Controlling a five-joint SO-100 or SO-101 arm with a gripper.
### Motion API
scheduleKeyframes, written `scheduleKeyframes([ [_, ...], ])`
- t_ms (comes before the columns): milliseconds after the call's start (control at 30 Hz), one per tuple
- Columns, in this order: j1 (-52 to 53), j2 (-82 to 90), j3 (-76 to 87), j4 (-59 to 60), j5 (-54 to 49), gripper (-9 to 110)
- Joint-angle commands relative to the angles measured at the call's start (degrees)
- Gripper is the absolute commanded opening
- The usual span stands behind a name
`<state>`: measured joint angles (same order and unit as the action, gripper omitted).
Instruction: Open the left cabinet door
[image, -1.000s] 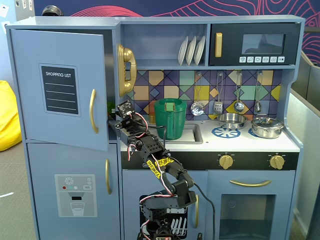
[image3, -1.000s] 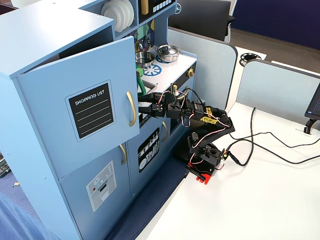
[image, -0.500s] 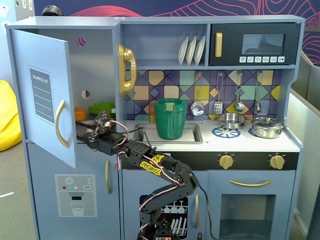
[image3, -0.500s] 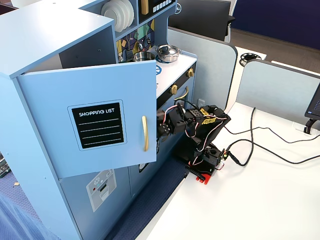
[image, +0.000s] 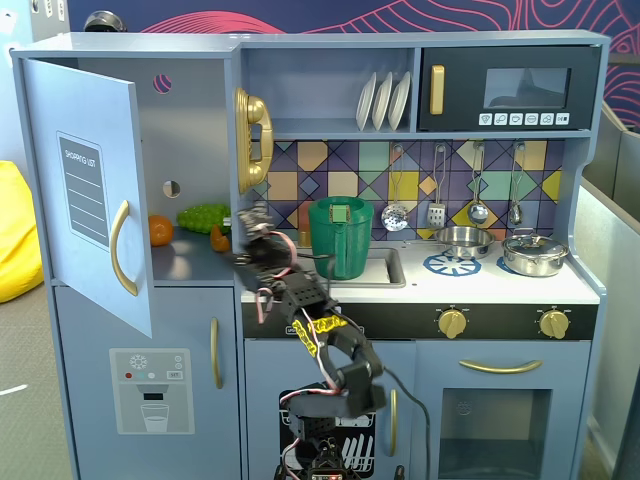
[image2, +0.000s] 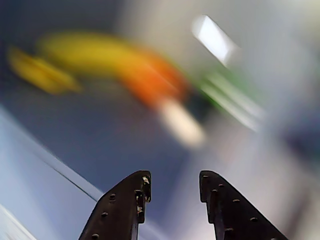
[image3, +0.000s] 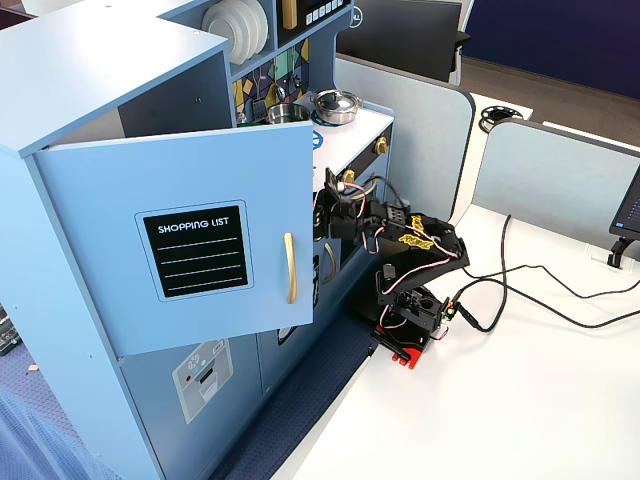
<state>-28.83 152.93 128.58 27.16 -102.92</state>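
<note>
Swinging wide already, the left cabinet door (image: 85, 190) needs nothing more from you; your gripper (image2: 172, 192) hangs released, empty.

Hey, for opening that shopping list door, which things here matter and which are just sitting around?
Part of the job:
- left cabinet door, already swung open
- its gold handle
- gripper, holding nothing, fingers apart

Just lying about:
- orange and green vegetable on the fridge shelf
- green pitcher
- pots
- plates
- microwave
</note>
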Motion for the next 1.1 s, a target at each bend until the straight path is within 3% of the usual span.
scheduleKeyframes([
  [0,16.0,4.83,0.7,23.29,6.77,1],
  [167,26.46,9.23,6.15,47.29,13.36,1],
  [367,31.55,17.23,22.06,60.29,23.03,3],
  [733,33.49,29.0,42.45,52.12,26.81,3],
  [933,31.64,29.0,43.15,42.89,29.44,3],
  [1067,30.67,29.18,43.15,43.33,29.71,2],
])
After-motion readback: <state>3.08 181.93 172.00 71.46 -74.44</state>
